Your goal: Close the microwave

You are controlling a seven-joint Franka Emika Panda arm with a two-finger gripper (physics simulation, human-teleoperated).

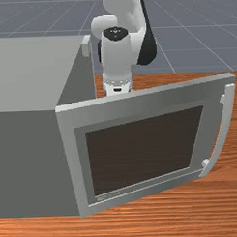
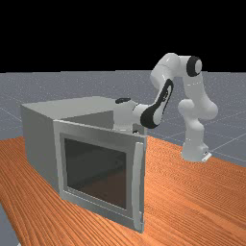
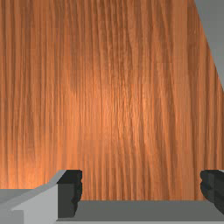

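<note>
Microwave (image 2: 38, 139) and bench (image 2: 206, 187) lay before you, the body at the front view's left, its door (image 1: 141, 156) swung wide from the edge nearer that camera. Your tool (image 3: 141, 187) was on the door's inner side, toward the arm's base, its two fingers (image 3: 70, 194) well apart with nothing clamped between them. The handle (image 1: 226, 129) was on the outer face, turned away from you. That was the relation that mattered: closing called for a push on the outer face, back toward the base, so you probably needed to clear the free edge first. Pushing from inside would likely have opened it wider.
</note>
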